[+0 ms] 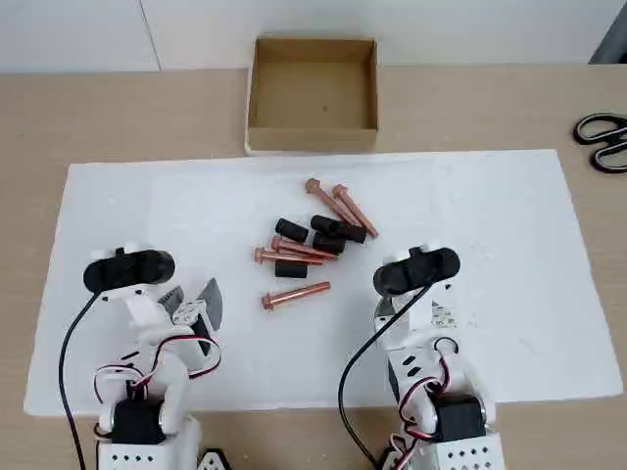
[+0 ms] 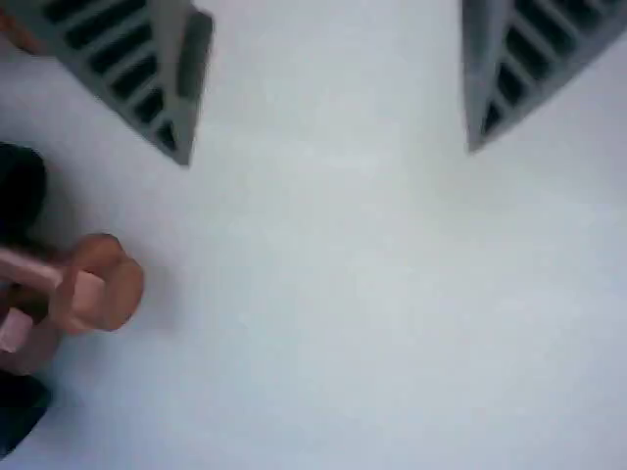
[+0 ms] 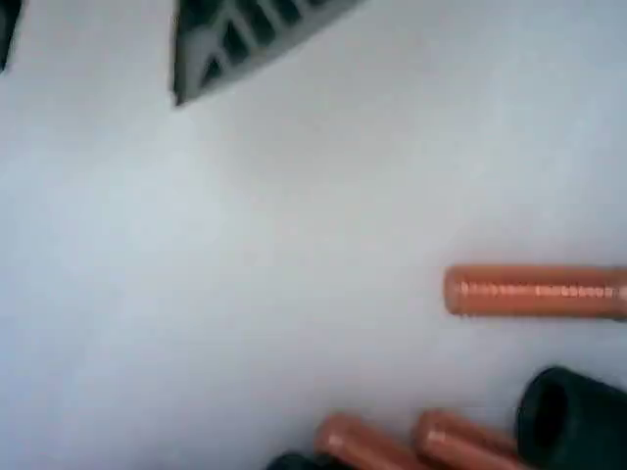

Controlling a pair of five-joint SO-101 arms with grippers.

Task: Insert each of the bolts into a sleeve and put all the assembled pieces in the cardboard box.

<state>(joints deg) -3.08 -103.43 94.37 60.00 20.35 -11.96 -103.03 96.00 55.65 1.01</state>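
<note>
Several copper bolts and black sleeves lie loose in a heap (image 1: 313,240) mid-sheet, and one bolt (image 1: 296,295) lies apart on the near side. The cardboard box (image 1: 263,93) stands at the far edge with nothing in it. My left gripper (image 1: 194,296) hovers open low over bare paper, left of the lone bolt. In the left wrist view its fingers (image 2: 167,78) are spread wide and a bolt head (image 2: 98,294) lies off to one side. My right gripper (image 3: 88,83) is open over the paper, with a bolt shaft (image 3: 534,292) and a sleeve (image 3: 573,416) a little way off.
A white paper sheet (image 1: 490,225) covers most of the wooden table. Black-handled scissors (image 1: 602,142) lie at the far right, off the sheet. Both arm bases stand at the near edge, and the right wrist camera (image 1: 416,269) covers most of that gripper from above.
</note>
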